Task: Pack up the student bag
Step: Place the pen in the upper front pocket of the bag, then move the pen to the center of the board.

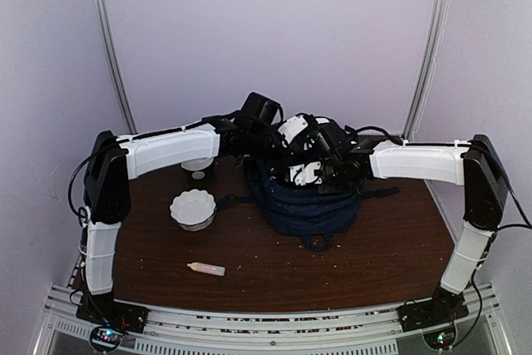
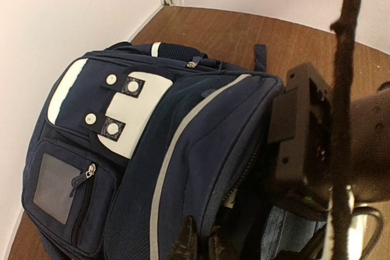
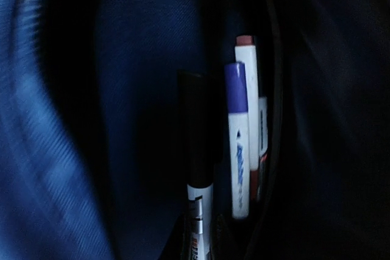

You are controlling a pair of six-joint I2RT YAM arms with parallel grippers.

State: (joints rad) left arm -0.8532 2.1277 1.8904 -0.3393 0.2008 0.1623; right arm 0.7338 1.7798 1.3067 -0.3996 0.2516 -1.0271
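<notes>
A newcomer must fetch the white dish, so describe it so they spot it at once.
Find the navy student bag in the middle of the brown table. To its left sits a white bowl. Its scalloped rim sets it apart from the plain container behind and the slim pale tube lying nearer the front edge.

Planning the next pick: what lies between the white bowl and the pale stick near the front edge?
Only bare tabletop between white bowl and pale stick, per the top view.
</notes>
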